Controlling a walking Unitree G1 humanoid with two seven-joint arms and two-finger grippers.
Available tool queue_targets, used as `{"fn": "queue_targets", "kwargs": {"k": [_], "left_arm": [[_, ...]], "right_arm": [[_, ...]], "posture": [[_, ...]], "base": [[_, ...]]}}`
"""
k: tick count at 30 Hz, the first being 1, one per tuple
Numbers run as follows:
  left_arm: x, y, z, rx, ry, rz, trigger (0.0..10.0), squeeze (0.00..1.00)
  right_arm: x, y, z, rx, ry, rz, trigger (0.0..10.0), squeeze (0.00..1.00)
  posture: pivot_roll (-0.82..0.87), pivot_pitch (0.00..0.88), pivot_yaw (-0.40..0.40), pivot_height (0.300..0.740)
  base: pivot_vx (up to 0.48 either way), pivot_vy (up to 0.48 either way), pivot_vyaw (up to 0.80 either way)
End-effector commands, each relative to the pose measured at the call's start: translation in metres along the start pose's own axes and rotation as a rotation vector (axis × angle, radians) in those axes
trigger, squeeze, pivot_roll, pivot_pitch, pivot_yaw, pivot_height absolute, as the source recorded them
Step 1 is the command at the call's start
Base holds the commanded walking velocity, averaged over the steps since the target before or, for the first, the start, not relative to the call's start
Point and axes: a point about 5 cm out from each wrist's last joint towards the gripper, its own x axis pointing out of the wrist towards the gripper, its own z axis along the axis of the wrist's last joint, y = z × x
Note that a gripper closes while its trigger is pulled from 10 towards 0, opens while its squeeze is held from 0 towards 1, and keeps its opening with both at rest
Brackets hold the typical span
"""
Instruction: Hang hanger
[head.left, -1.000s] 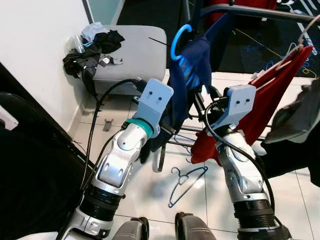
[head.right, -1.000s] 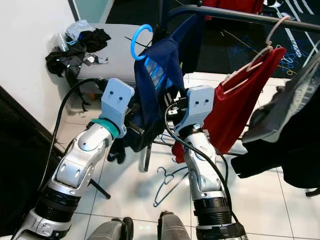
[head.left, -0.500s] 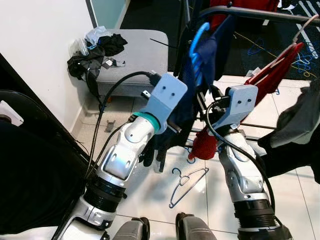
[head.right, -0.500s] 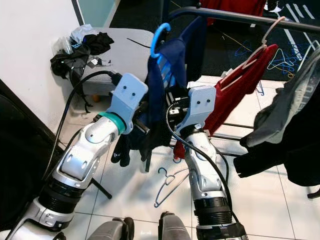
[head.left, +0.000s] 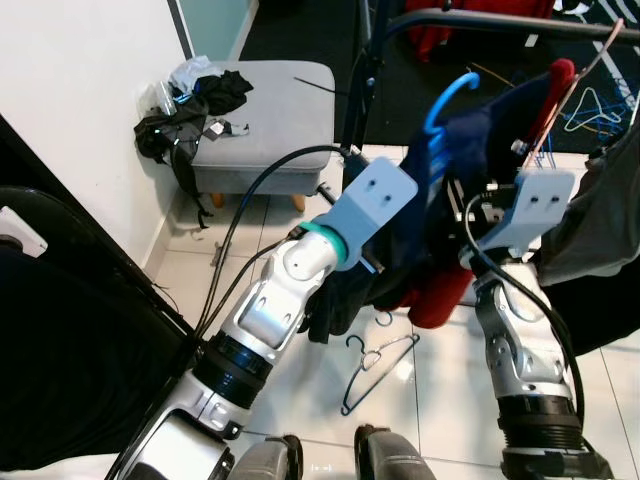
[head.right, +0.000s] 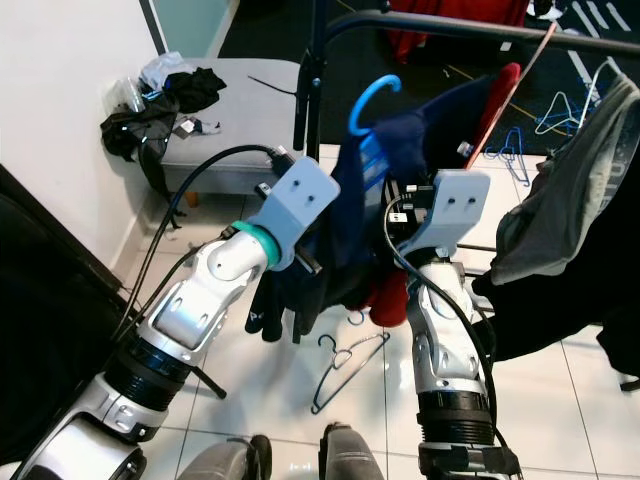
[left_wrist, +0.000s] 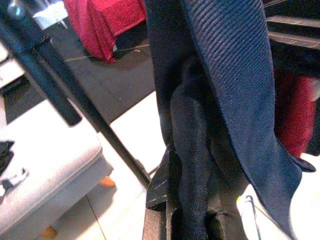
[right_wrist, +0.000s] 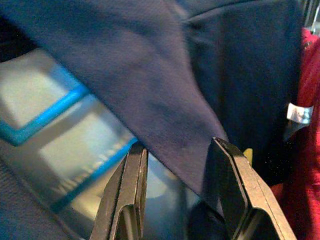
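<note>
A navy garment (head.left: 458, 165) hangs on a blue hanger whose hook (head.left: 450, 92) stands up just below the black rail (head.left: 470, 17). The hook is free of the rail. Both arms reach into the cloth from below. My left gripper (left_wrist: 192, 220) is shut on a dark fold of the navy garment. My right gripper (right_wrist: 179, 150) has its fingers (right_wrist: 126, 192) on either side of the garment's edge beside the blue hanger's bars. In the eye views the cloth and the wrist housings hide the left fingers.
A red garment (head.left: 560, 82) on a pink hanger hangs on the rail to the right, with a dark grey garment (head.left: 600, 215) beyond it. A grey bench (head.left: 270, 105) with piled clothes stands at the left wall. A wire hanger (head.left: 375, 362) lies on the tiled floor.
Both arms have carried the navy garment and blue hanger to the right. The red garment is now mostly hidden behind the navy one. The camera has shifted a little.
</note>
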Motion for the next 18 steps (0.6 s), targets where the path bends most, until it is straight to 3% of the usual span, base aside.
{"fn": "queue_targets", "kwargs": {"k": [1,2,3,4,5,7,12,18], "left_arm": [[-0.006,0.004,0.004,-0.012,-0.058,0.021,10.0,0.0],[-0.018,0.009,-0.002,-0.046,-0.059,0.034,10.0,0.0],[-0.018,0.009,-0.002,-0.046,-0.059,0.034,10.0,0.0],[-0.031,0.014,-0.007,-0.068,-0.062,0.052,10.0,0.0],[-0.031,0.014,-0.007,-0.068,-0.062,0.052,10.0,0.0],[-0.046,0.022,-0.012,-0.087,-0.06,0.079,10.0,0.0],[-0.052,0.025,-0.012,-0.089,-0.064,0.103,10.0,0.0],[-0.055,0.027,-0.014,-0.091,-0.066,0.113,10.0,0.0]], "right_arm": [[-0.003,0.003,-0.001,0.014,0.007,0.009,10.0,0.0],[-0.005,0.008,-0.003,0.027,0.014,0.024,10.0,0.0],[-0.005,0.008,-0.003,0.027,0.014,0.024,10.0,0.0],[-0.005,0.013,-0.005,0.039,0.02,0.039,10.0,0.0],[-0.005,0.013,-0.005,0.039,0.02,0.039,10.0,0.0],[-0.005,0.021,-0.007,0.052,0.027,0.061,10.0,0.0],[-0.003,0.025,-0.008,0.06,0.029,0.076,10.0,0.0],[-0.004,0.026,-0.009,0.061,0.039,0.086,10.0,0.0]], "posture": [[-0.1,0.12,0.1,0.74],[-0.09,0.133,0.094,0.74],[-0.09,0.133,0.094,0.74],[-0.08,0.137,0.091,0.74],[-0.08,0.137,0.091,0.74],[-0.07,0.143,0.087,0.74],[-0.06,0.151,0.081,0.74],[-0.06,0.158,0.076,0.74]], "base": [[0.0,0.0,0.0],[0.0,0.0,0.0],[0.0,0.0,0.0],[0.0,0.0,0.0],[0.0,0.0,0.0],[0.0,0.0,0.0],[0.0,0.0,0.0],[0.0,-0.263,0.0]]}}
